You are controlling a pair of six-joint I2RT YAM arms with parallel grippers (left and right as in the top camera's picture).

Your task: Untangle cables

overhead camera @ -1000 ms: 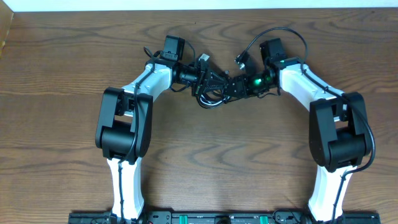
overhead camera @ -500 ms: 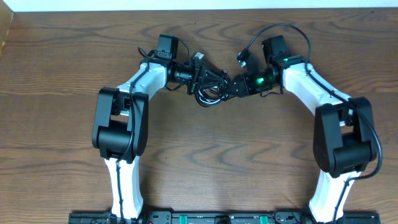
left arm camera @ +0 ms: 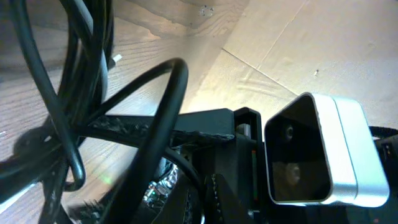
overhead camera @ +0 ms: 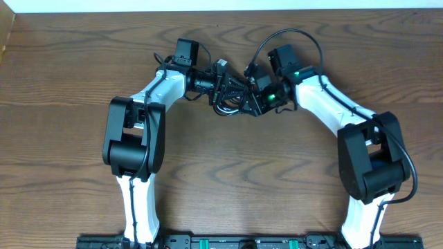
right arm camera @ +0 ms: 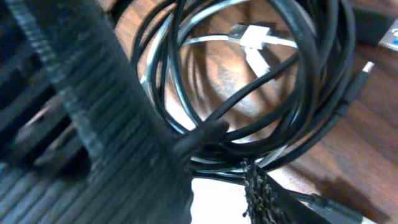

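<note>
Your right arm has swung left since a second ago, bringing the right pincer (overhead camera: 257, 102) up against the cables (overhead camera: 232, 100). They form a black coil with one white cord (right arm camera: 252, 38), above the counter (overhead camera: 69, 76). A ribbed finger (right arm camera: 93, 106) blocks much of the right wrist view. The right pincer's jaws stand partly apart with black loops between them, and you cannot tell whether it grips. The left pincer (overhead camera: 223, 83) is closed at the coil's far side.

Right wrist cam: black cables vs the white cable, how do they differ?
Colour: the black cables are dark, while the white cable is pale and ends in a white plug.
Thickness: the black cables look thicker than the white cable.
Shape: the black cables run in several overlapping loops. Only a short stretch of the white cable shows, crossing inside those loops.
Shared: both sit in one tangled bundle, seen against the wooden table.
</note>
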